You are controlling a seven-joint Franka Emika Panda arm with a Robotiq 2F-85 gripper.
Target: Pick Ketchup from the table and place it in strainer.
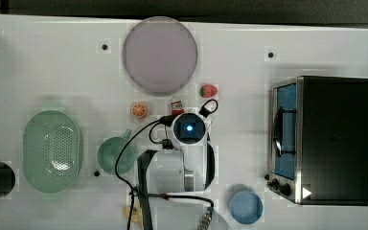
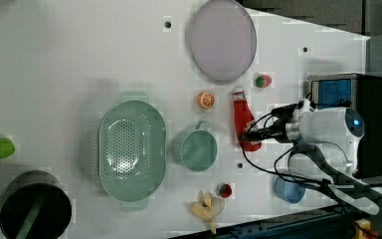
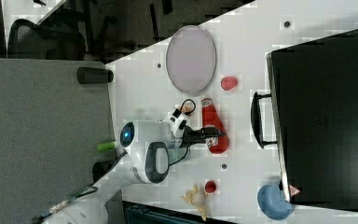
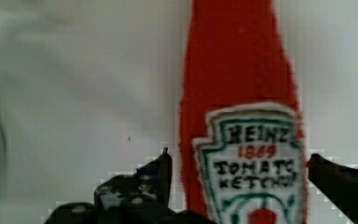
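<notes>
The fingers (image 4: 165,172) stand apart, one on each side of the ketchup (image 4: 242,140), which lies flat on the white tabletop (image 2: 79,59). The strainer (image 2: 132,149) sits well apart, holding nothing, beside a round green cup (image 2: 197,149). In the top view the arm hides most of the bottle. Its label reads "HEINZ 1869 TOMATO KETCHUP"

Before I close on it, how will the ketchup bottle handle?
The ketchup bottle lies flat between the open end effector fingers, so it probably won't tip. Its rounded body may roll if nudged off-centre. The glossy label looks slippery; it's likely light.
</notes>
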